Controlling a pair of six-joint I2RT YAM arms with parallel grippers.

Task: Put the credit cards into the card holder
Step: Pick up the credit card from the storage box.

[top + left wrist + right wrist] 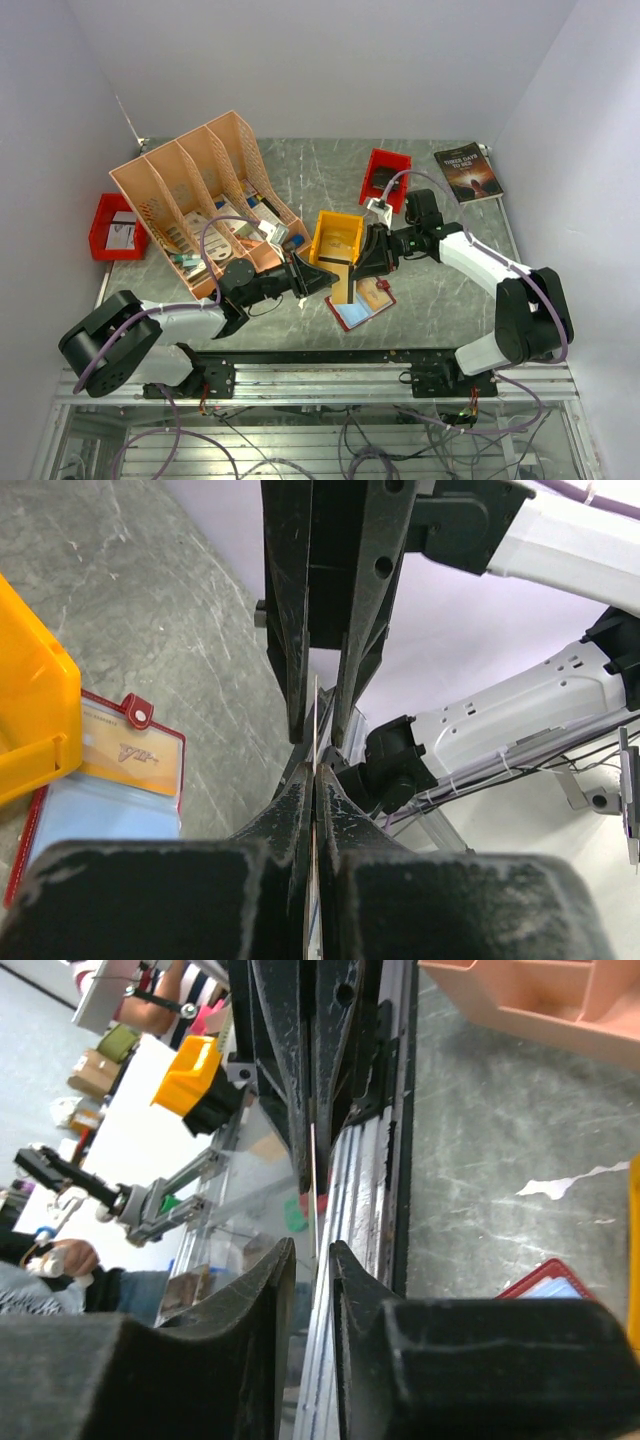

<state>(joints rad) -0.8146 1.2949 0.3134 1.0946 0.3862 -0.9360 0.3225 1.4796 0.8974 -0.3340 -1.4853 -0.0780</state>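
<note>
- Red card holder [372,298] lies open and flat on the grey table [440,290], between the two arms.
- Its snap stud shows on the red edge in the left wrist view.
- An orange card [125,755] sits in one clear pocket. The pocket next to it looks pale blue.
- The card holder is just beside the yellow bin [338,216], on the near side of it.
- One more card [343,290] is up in the air, over the left part of the card holder. It is held level and looks tan with a dark stripe.
- The left gripper [315,780] is squeezed tight on this card. Its jaws press flat on both faces.
- The right gripper [311,1252] comes at the same card from the other side, tip to tip with the left one. Its jaws stand a little apart, one on each side of the card, with a thin gap showing.
- Both wrist views show the card only as a thin pale line.
- A peach rack [205,180] full of papers stands at the back left.
- A red bin [103,232] sits at the far left and another red bin [385,160] behind the yellow one.
- A dark book [468,172] lies at the back right.
</note>
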